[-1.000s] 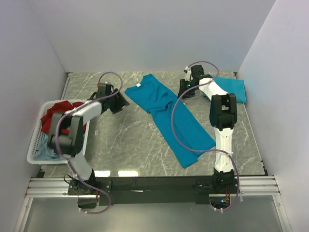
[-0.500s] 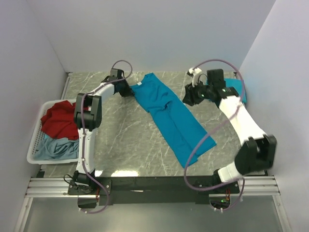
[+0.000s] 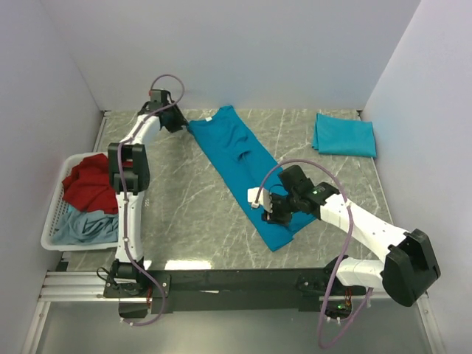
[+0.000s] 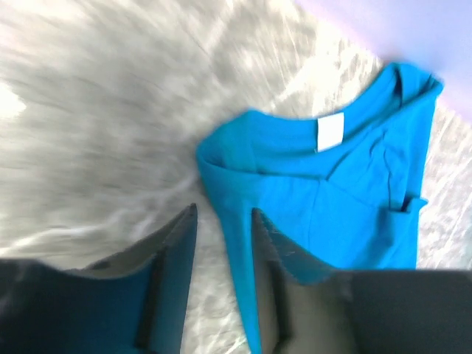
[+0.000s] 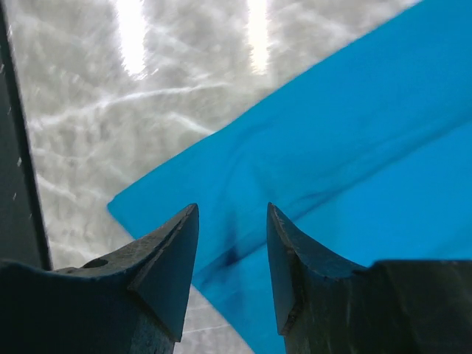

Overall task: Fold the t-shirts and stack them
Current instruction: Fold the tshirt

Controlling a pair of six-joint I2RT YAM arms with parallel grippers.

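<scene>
While the teal t-shirt (image 3: 243,158) lies diagonally across the table (image 3: 184,203), the left gripper (image 4: 221,215) hangs spread at its far collar end, the right gripper (image 5: 232,212) spread above its near hem; the crosswise fold likely comes next, needing both to pinch cloth.

A robotics lab test cell: plain pale partition walls (image 3: 221,51) box in a marble-patterned surface (image 3: 192,206) on three sides (far, left and right), and an aluminium mounting rail (image 3: 81,282) runs along its near edge.
</scene>
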